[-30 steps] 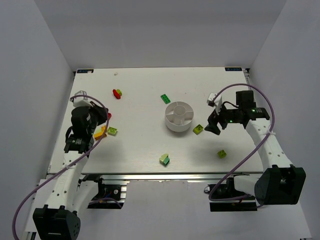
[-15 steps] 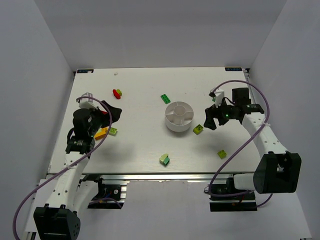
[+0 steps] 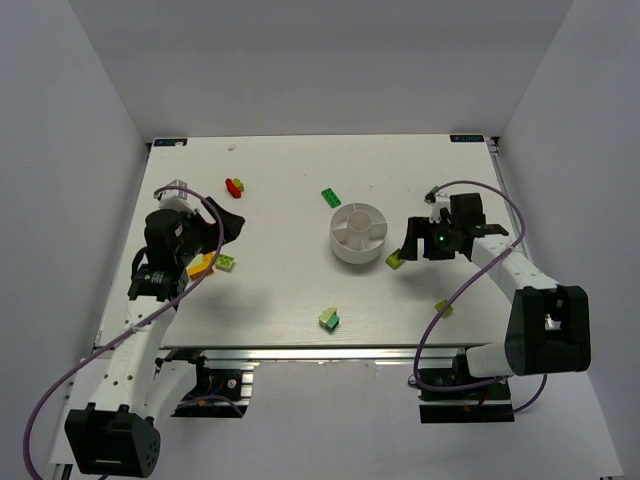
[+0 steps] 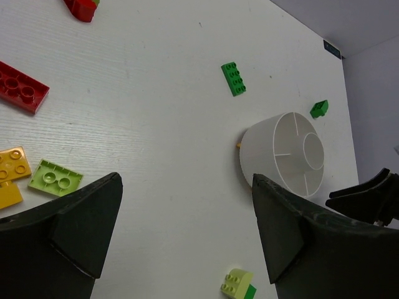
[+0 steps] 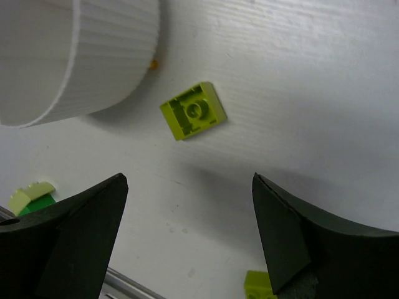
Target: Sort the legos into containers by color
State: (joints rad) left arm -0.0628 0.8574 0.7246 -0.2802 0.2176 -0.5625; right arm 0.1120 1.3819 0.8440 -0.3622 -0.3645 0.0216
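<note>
1. White plastic dish sits right of centre on the counter. Every compartment I can see into, from above and from the left wrist, looks bare. I judge that no sorting is done yet and all of it is left.
2. Legos lie loose around it: a red piece at upper left, a dark green brick just above the dish, an orange piece and a lime plate at left, and a pale green brick below.
3. Right tool has its fingers spread wide and grips nothing. It hangs over a lime brick that lies just beside the dish wall, not touching it.
4. That lime brick is near square, with no clear long axis. Its hollow underside faces up and its edges are skewed to the frame.
5. In the left wrist view the dark green brick lies studs up, its long axis near vertical.
6. Left tool stands wide open and empty.
</note>
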